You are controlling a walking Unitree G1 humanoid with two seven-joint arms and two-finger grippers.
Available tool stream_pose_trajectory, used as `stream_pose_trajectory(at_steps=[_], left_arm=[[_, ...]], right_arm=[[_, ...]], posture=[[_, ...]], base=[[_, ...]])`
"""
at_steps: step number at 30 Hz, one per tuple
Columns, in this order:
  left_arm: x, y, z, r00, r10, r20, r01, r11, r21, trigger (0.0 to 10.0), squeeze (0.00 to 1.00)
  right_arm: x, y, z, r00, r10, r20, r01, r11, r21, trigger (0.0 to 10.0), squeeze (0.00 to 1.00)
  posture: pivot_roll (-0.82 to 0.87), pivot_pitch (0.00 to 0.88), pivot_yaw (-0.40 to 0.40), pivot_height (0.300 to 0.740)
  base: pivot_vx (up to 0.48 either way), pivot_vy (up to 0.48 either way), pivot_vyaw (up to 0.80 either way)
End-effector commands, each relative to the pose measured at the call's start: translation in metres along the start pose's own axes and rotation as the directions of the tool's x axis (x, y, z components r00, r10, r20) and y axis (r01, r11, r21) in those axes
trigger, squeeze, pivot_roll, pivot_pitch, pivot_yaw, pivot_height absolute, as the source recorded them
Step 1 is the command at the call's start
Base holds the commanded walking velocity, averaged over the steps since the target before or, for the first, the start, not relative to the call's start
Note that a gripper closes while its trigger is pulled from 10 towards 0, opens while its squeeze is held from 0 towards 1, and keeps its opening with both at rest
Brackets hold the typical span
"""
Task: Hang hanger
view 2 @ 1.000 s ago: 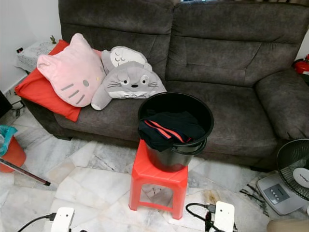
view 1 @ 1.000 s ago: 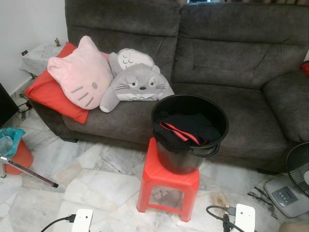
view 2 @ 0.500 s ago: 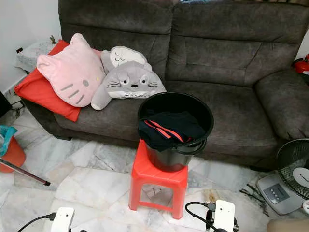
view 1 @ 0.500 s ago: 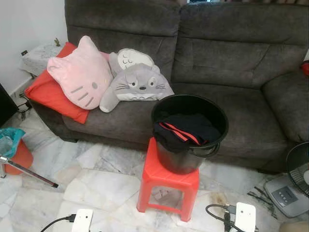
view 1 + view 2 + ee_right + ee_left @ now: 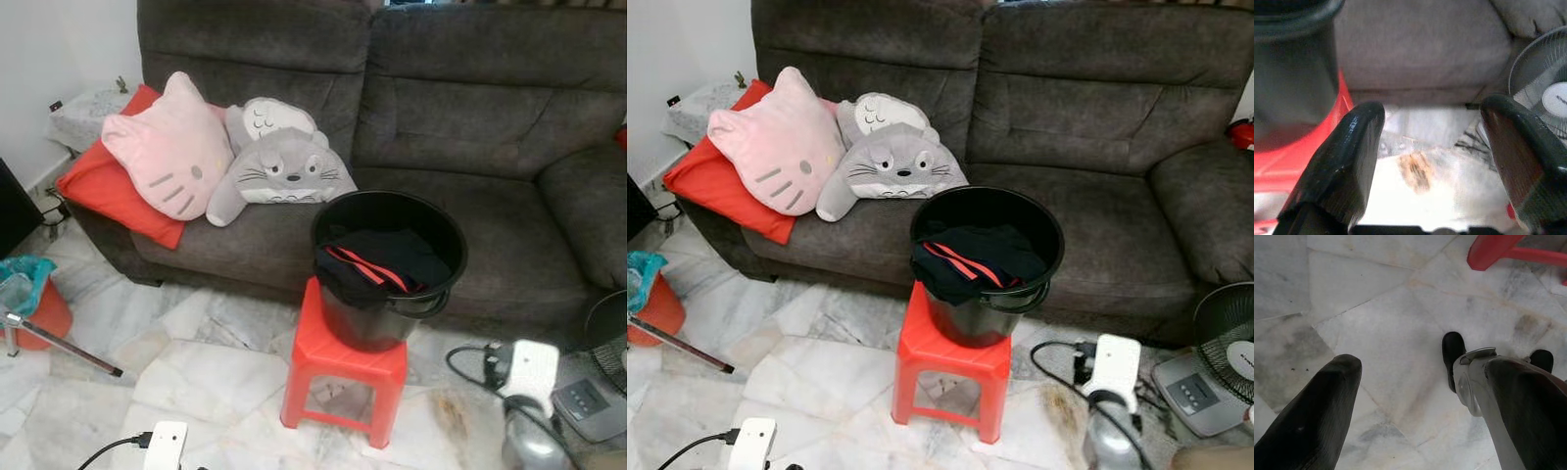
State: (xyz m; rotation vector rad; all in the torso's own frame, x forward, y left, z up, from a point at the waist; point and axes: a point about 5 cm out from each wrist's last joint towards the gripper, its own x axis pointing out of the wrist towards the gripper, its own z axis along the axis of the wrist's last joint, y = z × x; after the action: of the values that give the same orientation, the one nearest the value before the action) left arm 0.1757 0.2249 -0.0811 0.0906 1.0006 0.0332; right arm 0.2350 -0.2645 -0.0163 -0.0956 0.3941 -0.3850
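Observation:
A black bucket [image 5: 389, 269] stands on a red plastic stool [image 5: 343, 377] in front of a grey sofa [image 5: 470, 127]. Black clothing with red stripes [image 5: 377, 262] lies in the bucket and spills over its near rim. My right arm [image 5: 529, 377] is raised to the right of the stool, its white wrist box level with the stool's seat. In the right wrist view my right gripper [image 5: 1432, 107] is open, with the bucket [image 5: 1293, 73] and stool beside it and nothing between its fingers. My left gripper [image 5: 1420, 364] hangs open above the marble floor.
A pink cat cushion [image 5: 171, 147], a grey plush [image 5: 279, 166] and a red cushion [image 5: 108, 191] lie on the sofa's left end. A fan [image 5: 1225, 357] stands on the floor at the right. At the left are an orange bin [image 5: 39, 308] and a thin rod [image 5: 64, 352].
My right arm has risen from the bottom edge to beside the stool, trailing its cable. The view has shifted slightly; bucket and stool stay put.

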Motion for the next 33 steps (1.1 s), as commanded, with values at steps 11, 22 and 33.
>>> stream_pose_trajectory(at_steps=[11,22,33], left_arm=[[0.0,0.0,-0.003,1.0,-0.005,-0.011,0.005,1.0,0.018,10.0,0.0],[-0.001,0.002,-0.002,1.0,-0.005,-0.012,0.005,0.999,0.033,10.0,0.0],[0.0,0.003,0.001,1.0,-0.004,-0.008,0.004,0.999,0.041,10.0,0.0]], right_arm=[[-0.001,0.0,0.018,0.988,0.038,0.147,-0.029,0.997,-0.068,10.0,0.0],[-0.017,-0.008,0.047,0.931,0.102,0.35,-0.051,0.987,-0.152,10.0,0.0],[-0.004,0.0,0.1,0.905,0.107,0.413,-0.051,0.988,-0.144,10.0,0.0]], posture=[[0.01,0.0,-0.007,0.732],[0.0,0.0,0.006,0.732],[0.0,0.0,0.012,0.732]], base=[[0.0,0.0,0.0],[0.0,0.0,0.0],[0.0,0.0,0.0]])
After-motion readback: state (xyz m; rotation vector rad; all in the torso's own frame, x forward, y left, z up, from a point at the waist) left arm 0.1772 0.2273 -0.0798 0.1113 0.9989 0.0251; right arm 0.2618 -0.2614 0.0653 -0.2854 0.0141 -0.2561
